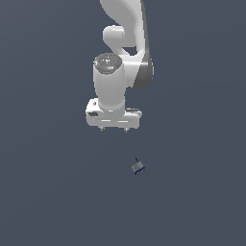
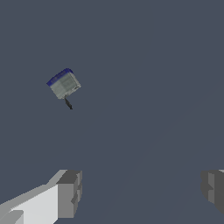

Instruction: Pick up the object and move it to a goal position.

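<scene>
- One end effector (image 1: 114, 129) hangs from the white arm (image 1: 126, 43) in the exterior view, its two short fingertips pointing down and set well apart.
- In the wrist view the two grey fingers (image 2: 70, 193) stand at opposite sides of the picture with a wide bare gap between them: the end effector (image 2: 142, 190) is spread and pinches nothing.
- The object (image 1: 138, 166) lies apart from the end effector, lower in the exterior view and a little toward the exterior view's right of it, touching neither finger.
- In the wrist view the object (image 2: 64, 84) sits outside the gap between the fingers, off to the side of one finger and well ahead of it.
- The object is a small grey-green block with a dark blue rim along one edge and a thin dark stub sticking out from the opposite side.
- Its long axis runs from the blue rim through the block to the stub, and it lies skewed to the line between the two fingers.
- In the exterior view the stub points up and slightly toward the exterior view's left, toward the end effector; the blue rim faces away from it.
- The plain dark grey-blue surface (image 1: 53, 192) fills the rest of both views.
</scene>
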Controlling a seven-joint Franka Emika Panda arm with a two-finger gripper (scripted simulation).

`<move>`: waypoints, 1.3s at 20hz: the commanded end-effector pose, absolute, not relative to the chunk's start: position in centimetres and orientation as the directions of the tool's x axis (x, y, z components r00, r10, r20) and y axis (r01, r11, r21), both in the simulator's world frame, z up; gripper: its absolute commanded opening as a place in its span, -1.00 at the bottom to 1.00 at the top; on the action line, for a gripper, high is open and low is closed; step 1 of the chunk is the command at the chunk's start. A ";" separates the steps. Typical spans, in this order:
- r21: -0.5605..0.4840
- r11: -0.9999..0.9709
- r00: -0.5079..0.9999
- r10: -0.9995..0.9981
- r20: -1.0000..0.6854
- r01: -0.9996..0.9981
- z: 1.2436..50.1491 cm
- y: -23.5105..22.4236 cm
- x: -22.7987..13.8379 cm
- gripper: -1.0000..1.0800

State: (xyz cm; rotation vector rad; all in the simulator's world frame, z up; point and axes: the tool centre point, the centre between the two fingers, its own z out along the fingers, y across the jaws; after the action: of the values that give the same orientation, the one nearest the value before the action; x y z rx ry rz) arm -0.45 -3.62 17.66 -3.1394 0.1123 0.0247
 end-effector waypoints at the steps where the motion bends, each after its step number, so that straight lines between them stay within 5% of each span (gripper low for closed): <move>1: 0.000 -0.997 0.997 -0.071 -0.016 -0.071 17.7 -3.6 -0.5 0.92; 26: 0.001 -0.990 0.990 0.140 -0.015 0.140 15.0 0.9 2.5 0.92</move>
State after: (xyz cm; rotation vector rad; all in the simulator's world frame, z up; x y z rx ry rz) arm 1.98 0.57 15.51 -3.1380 -0.1797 0.0235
